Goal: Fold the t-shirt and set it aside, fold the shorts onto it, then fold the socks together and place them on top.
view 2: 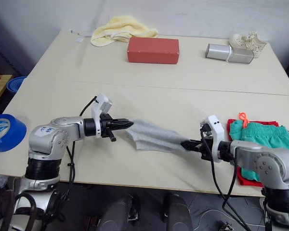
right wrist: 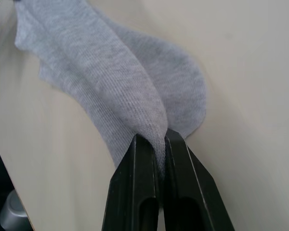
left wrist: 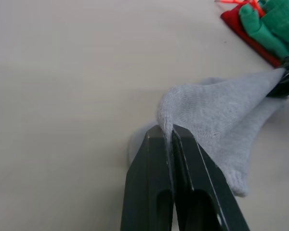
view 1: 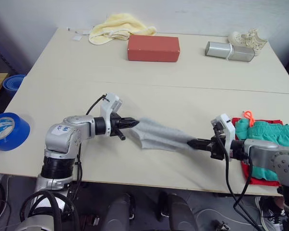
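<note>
**Socks stretched between both tools over the counter's front half**

The socks (view 1: 159,135) are the landmark here: a light grey knit pair, held out in a band above the pale counter (view 1: 183,91), one end in each tool. The left tool (view 1: 133,123) grips the socks' left end; in the left wrist view its two black fingers (left wrist: 149,187) are pressed nearly together with a fold of grey knit pinched between them. The right tool (view 1: 192,143) holds the opposite end, and the right wrist view shows its fingers (right wrist: 135,192) likewise narrow, clamped on the bunched fabric, with the rest of the socks fanning away from them and a lower layer lying on the counter.

Right of the socks, just beyond the right tool, the teal-green shorts (view 1: 267,134) lie folded on the red t-shirt (view 1: 260,173), whose edges show around and under them; the neon orange drawstring (view 1: 249,116) sits at the shorts' far corner.

Far beyond the socks, near the counter's back edge, are a red block (view 1: 153,48), a pale yellow cloth (view 1: 118,27) left of it, and a silver cylinder (view 1: 229,51) to its right. Well left of the socks, on the counter's left edge, is a blue tape roll (view 1: 7,131).
</note>
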### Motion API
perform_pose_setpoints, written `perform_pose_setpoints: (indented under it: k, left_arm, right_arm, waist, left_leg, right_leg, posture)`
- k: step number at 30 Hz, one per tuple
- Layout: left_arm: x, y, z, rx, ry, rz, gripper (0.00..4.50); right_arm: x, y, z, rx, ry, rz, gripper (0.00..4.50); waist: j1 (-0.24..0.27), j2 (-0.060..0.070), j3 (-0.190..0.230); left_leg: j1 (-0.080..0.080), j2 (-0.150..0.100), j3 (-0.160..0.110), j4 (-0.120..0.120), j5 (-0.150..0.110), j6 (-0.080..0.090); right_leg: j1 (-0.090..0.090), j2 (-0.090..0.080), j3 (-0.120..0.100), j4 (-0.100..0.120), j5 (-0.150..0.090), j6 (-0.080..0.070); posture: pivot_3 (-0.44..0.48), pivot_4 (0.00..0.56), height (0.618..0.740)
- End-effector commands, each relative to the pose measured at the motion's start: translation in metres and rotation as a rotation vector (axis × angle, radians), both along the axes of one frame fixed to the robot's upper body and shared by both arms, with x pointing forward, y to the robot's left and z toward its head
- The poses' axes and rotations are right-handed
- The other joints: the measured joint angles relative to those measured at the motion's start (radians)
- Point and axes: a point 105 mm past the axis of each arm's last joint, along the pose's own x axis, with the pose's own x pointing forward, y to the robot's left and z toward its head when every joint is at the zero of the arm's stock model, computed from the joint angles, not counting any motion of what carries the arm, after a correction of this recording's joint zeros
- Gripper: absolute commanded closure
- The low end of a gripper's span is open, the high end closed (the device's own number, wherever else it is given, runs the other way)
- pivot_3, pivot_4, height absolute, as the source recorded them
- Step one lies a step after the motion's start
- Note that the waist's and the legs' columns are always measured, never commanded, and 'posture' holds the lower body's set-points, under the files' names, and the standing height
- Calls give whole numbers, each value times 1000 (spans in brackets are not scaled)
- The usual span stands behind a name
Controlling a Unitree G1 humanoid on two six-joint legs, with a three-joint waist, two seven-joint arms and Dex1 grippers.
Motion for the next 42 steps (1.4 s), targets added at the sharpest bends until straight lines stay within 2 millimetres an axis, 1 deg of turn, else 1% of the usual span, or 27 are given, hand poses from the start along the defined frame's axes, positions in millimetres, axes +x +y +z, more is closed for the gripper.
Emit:
perform_pose_setpoints:
  k: [1, 5, 8, 12, 17, 20, 21, 22, 24, 26, 28, 30, 31, 33, 36, 38, 39, 40, 42]
  left_arm:
    - [-9, 0, 2, -9, -12, 28, 4500]
    - [-16, 1, -5, 12, -11, 60, 4500]
    - [-16, 2, -8, 10, -20, 87, 4500]
    - [-20, 1, -15, 39, -31, 72, 4500]
    - [-21, -2, -14, 8, -33, 78, 4500]
    - [-23, -4, -15, -12, -23, 70, 4500]
    - [-24, -5, -15, -18, -21, 58, 4262]
    - [-24, -5, -13, -31, -37, 57, 4012]
    - [-26, -5, -14, -30, -43, 44, 3547]
    - [-24, -2, -12, -26, -79, 51, 2920]
    - [-23, 2, -5, -57, -136, 53, 2271]
    - [-27, 4, 1, -105, -169, 18, 2266]
    - [-29, 6, 4, -120, -190, -6, 2266]
    - [-33, 13, 9, -137, -237, -56, 2266]
    - [-32, 23, 20, -148, -326, -102, 2266]
    - [-28, 21, 29, -174, -365, -133, 2648]
    - [-27, 18, 30, -174, -373, -157, 2855]
    - [-26, 15, 30, -171, -378, -174, 3182]
    - [-22, 8, 22, -125, -376, -203, 3768]
  right_arm:
    - [2, 3, 10, 34, -2, 27, 4471]
    - [7, 5, 11, 18, -2, 28, 4471]
    - [11, 7, 11, 15, 0, 33, 4471]
    - [16, 9, 7, -21, 0, 31, 4471]
    - [20, 12, 7, -15, 21, 30, 4471]
    - [22, 10, 4, -27, 23, 26, 4471]
    - [23, 9, 4, -25, 17, 22, 4496]
    - [21, 10, 3, -22, 23, 41, 4242]
    - [24, 5, 1, -47, 1, 16, 3753]
    - [24, 0, 6, -44, -26, 5, 3091]
    - [22, -8, 13, -29, -75, 6, 2379]
    - [15, -13, 21, -10, -144, 47, 1697]
    - [11, -15, 23, -9, -172, 68, 1427]
    - [5, -19, 28, 6, -235, 105, 1427]
    - [-2, -12, 35, 59, -321, 174, 1427]
    - [-1, 2, 39, 93, -402, 207, 1802]
    - [2, 10, 42, 103, -465, 216, 2002]
    - [4, 15, 44, 110, -508, 221, 2374]
    - [10, 32, 42, 102, -590, 233, 3027]
  waist:
    - [0, 0, 0]
    - [0, 0, 0]
    - [0, 0, 0]
    - [1, 0, 0]
    - [0, 0, 0]
    - [0, 0, 0]
    - [1, 0, 0]
    - [0, 0, 0]
    - [0, 0, 0]
    - [0, 0, 0]
    - [2, 0, 0]
    - [3, 0, 0]
    - [3, 0, 0]
    - [2, 0, 0]
    - [-1, 1, 0]
    - [0, 0, 0]
    - [1, 0, 0]
    - [1, 0, 0]
    - [0, 1, 0]
  left_leg:
    - [0, 0, 0, 0, 0, 0]
    - [0, 0, 0, 0, 0, 0]
    - [0, 0, 0, 0, 0, 0]
    - [0, 0, 0, 0, 0, -1]
    - [0, 0, 1, 0, 0, -1]
    - [0, 0, 1, 0, 0, -1]
    - [0, 0, 1, 0, 0, -1]
    - [0, 0, 1, 0, 0, -1]
    - [0, 0, 1, 0, 0, -1]
    - [0, 0, 1, 0, 0, -1]
    - [0, 0, 1, 0, 0, -1]
    - [0, 0, 1, -1, 0, -1]
    - [0, 0, 1, -1, 0, -1]
    - [0, 0, 1, -1, 0, -1]
    - [0, 0, 1, -1, 0, -1]
    - [1, 1, 2, -1, 0, -1]
    - [1, 1, 1, -1, 0, -1]
    - [1, 1, 1, -1, 0, -2]
    - [1, 1, 1, -1, 0, -2]
  right_leg:
    - [0, 0, 0, 1, 0, 0]
    - [0, 0, 0, 1, 0, 0]
    - [0, 0, 0, 0, 0, 0]
    - [0, 0, 0, -3, 0, 0]
    - [0, 0, 0, -3, 0, 0]
    - [0, 0, 0, -3, 0, 0]
    - [0, 0, 0, -3, 0, 0]
    - [0, 0, 0, -3, 0, 0]
    - [0, 0, 0, -3, 0, 0]
    - [-1, 0, 0, -3, 0, 0]
    - [-1, 0, 0, -3, 0, 0]
    - [0, 0, 0, -4, 0, 0]
    - [0, 0, 0, -4, 0, 0]
    - [0, 0, 0, -5, 0, 0]
    - [0, 1, 0, -4, 0, 0]
    - [0, 1, 0, -4, 0, -1]
    - [0, 1, 0, -4, 1, -1]
    - [0, 1, 0, -4, 1, -1]
    - [-1, 1, 0, -4, 1, -1]
  posture:
    - [0, 150, 740]
    - [0, 150, 740]
    - [0, 150, 740]
    - [0, 150, 740]
    - [0, 150, 740]
    - [0, 150, 740]
    - [0, 150, 740]
    - [0, 150, 740]
    - [0, 150, 740]
    - [0, 150, 740]
    - [0, 150, 740]
    - [0, 150, 740]
    - [0, 150, 740]
    - [0, 150, 740]
    - [0, 150, 740]
    - [0, 150, 740]
    - [0, 150, 740]
    - [0, 150, 740]
    - [0, 150, 740]
